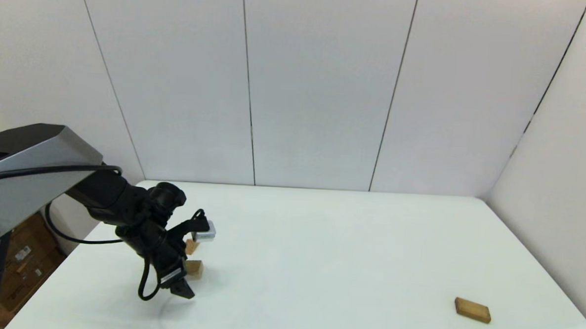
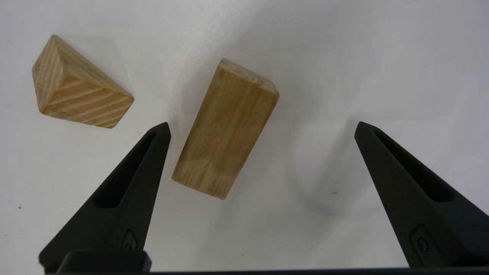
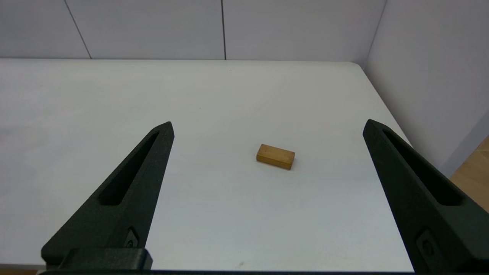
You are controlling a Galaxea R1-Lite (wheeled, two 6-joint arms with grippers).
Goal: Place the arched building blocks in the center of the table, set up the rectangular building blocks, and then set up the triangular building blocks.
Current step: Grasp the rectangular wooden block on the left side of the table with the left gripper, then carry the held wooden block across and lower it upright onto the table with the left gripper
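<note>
The arched building block [image 2: 225,130] lies flat on the white table [image 2: 382,57]; its hollow does not show. My left gripper [image 2: 262,123] hangs open just above it, with one finger [image 2: 145,164] close beside the block and the other well clear of it. The triangular building block [image 2: 76,91] lies a short way off, outside the fingers. In the head view the left gripper [image 1: 185,284] points down at the table's left side over the arched block [image 1: 194,269] and the wedge [image 1: 192,246]. The rectangular building block [image 1: 472,310] [image 3: 275,156] lies flat at the front right. My right gripper [image 3: 268,123] is open and empty, short of it.
White wall panels [image 1: 326,87] close off the table at the back and on the right. The table's left edge [image 1: 61,268] runs just beside the left arm, with brown boxes on the floor below it.
</note>
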